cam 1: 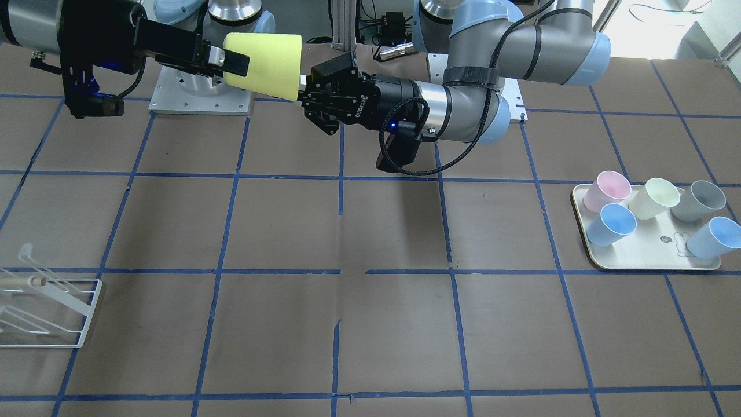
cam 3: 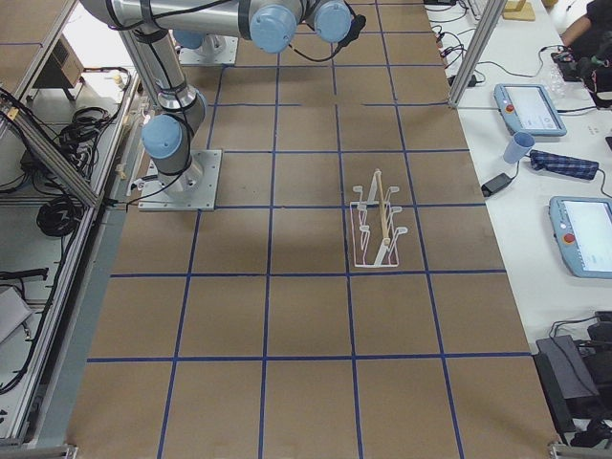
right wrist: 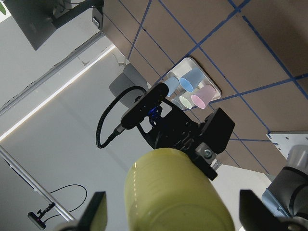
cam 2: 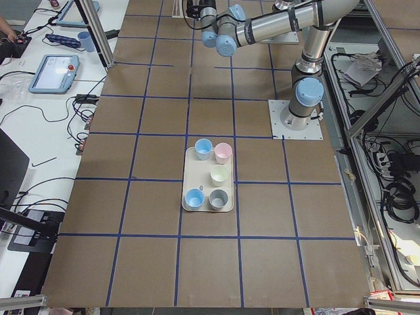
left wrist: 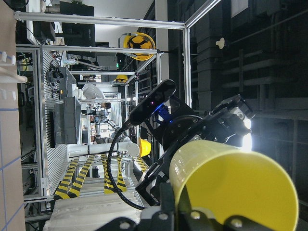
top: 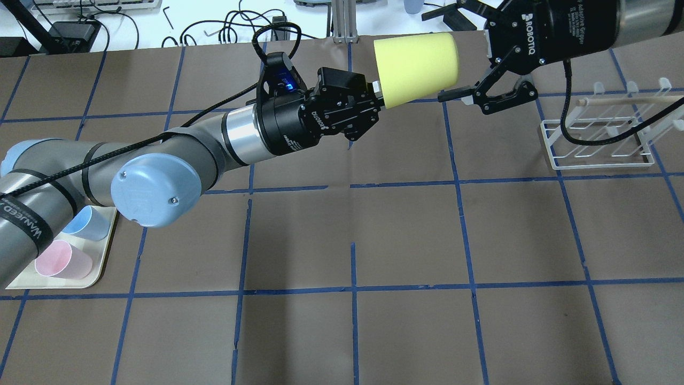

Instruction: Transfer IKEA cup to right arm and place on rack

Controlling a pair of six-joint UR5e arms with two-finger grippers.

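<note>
Front view: the cup (cam 1: 266, 58) lies sideways in the air above the table (cam 1: 370, 324), between both grippers. The left gripper (cam 1: 302, 92) is clamped on its wide end. The right gripper (cam 1: 237, 59) reaches over its narrow base, one finger (cam 1: 231, 61) crossing the wall.

Overhead: the right fingers stand spread, one on each side of the cup's narrow base. The rack (top: 598, 141) stands well apart.

Right wrist view: the cup sits between the two parted fingers, with a gap on each side.

Left wrist view: the cup fills the lower right, with the right gripper beyond it.
</note>
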